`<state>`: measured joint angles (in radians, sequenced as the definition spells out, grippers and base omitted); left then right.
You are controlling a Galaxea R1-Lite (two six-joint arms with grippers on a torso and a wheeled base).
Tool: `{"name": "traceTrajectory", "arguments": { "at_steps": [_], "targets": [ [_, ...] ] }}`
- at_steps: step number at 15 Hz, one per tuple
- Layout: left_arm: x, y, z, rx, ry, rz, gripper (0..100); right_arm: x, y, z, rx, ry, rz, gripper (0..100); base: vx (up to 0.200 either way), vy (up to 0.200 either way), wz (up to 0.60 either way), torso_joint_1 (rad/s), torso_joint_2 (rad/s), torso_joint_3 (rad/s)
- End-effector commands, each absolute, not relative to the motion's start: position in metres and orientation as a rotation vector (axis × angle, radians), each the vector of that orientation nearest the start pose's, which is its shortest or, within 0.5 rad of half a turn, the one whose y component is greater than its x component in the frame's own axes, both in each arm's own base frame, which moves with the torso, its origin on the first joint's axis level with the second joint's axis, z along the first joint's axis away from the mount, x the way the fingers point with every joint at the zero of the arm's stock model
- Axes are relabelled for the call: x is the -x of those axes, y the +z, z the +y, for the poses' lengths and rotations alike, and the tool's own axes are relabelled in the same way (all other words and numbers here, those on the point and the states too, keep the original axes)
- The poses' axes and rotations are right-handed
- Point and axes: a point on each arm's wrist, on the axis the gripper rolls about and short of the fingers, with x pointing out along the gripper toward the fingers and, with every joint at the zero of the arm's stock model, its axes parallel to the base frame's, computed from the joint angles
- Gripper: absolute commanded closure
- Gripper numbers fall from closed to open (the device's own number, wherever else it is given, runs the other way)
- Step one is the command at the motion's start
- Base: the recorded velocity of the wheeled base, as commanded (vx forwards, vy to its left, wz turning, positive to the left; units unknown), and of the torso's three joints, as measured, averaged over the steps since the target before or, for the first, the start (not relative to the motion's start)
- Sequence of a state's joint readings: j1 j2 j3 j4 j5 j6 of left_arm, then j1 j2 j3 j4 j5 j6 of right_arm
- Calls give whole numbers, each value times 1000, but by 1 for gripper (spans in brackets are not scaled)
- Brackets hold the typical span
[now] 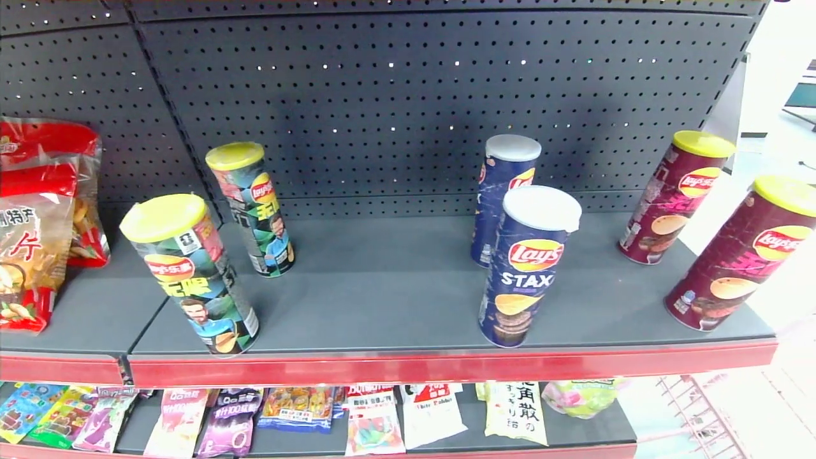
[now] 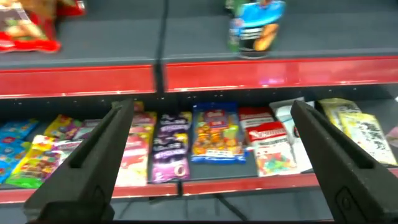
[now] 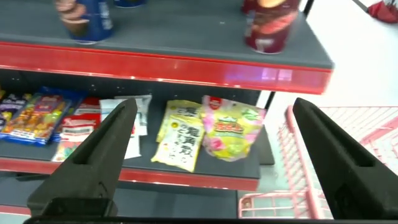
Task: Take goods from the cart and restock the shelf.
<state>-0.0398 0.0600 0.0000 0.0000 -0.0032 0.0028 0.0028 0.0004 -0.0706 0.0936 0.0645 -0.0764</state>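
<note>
At the far left of the head view, red snack bags (image 1: 38,223) stood on the grey shelf (image 1: 382,299). Toward the lower left, the front green chip can (image 1: 191,277) stood upright near the shelf's red lip. The rear green chip can (image 1: 252,210) stood behind it, by the pegboard back panel (image 1: 408,95). Right of centre, the front blue chip can (image 1: 526,268) stood near the lip and the rear blue chip can (image 1: 503,191) stood just behind it. At the right edge stood the rear maroon chip can (image 1: 676,197) and the front maroon chip can (image 1: 739,255), the latter at the shelf's front corner. Along the bottom of the frame, candy packets (image 1: 299,408) lay in a row on the lower shelf (image 1: 586,427). The pink cart (image 1: 695,408) showed in the lower right corner.

The left gripper (image 2: 211,104) faced the lower shelf's packets, its fingers (image 2: 93,162) wide apart with nothing between them. The right gripper (image 3: 214,102) had its fingers (image 3: 93,162) wide apart too, holding nothing, near the pink cart (image 3: 367,121).
</note>
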Motion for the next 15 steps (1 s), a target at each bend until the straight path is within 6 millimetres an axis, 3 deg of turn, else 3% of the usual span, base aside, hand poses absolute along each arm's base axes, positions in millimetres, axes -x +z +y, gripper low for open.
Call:
{"name": "traceTrajectory", "arguments": {
  "at_steps": [1, 15],
  "targets": [
    [18, 77, 1, -4, -43, 63, 0, 29, 85, 1, 76, 70, 20, 0, 0, -200, 0, -2, -2, 2],
    [18, 77, 1, -3, -41, 63, 0, 26, 83, 1, 52, 61, -9, 0, 0, 0, 0, 0, 0, 0]
  ]
}}
